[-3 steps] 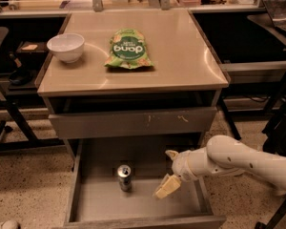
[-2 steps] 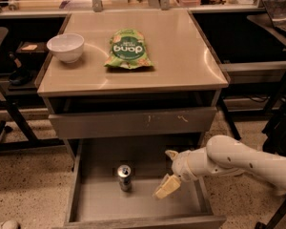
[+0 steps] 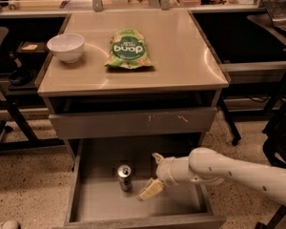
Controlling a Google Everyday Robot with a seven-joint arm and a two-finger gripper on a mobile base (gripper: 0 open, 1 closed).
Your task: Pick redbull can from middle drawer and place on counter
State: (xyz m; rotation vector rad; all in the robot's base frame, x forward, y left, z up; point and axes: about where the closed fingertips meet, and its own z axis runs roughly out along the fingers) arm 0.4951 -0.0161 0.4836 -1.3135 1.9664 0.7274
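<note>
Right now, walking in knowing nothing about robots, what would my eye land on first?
Probably the white arm reaching from the lower right into the pulled-out middle drawer. Its gripper is open just beside a small redbull can standing on the drawer floor. Next come the green snack bag lying on the counter and a white bowl near the counter's left edge in view.

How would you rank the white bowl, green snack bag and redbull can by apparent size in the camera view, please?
1. green snack bag
2. white bowl
3. redbull can, left of the gripper inside the middle drawer
</note>
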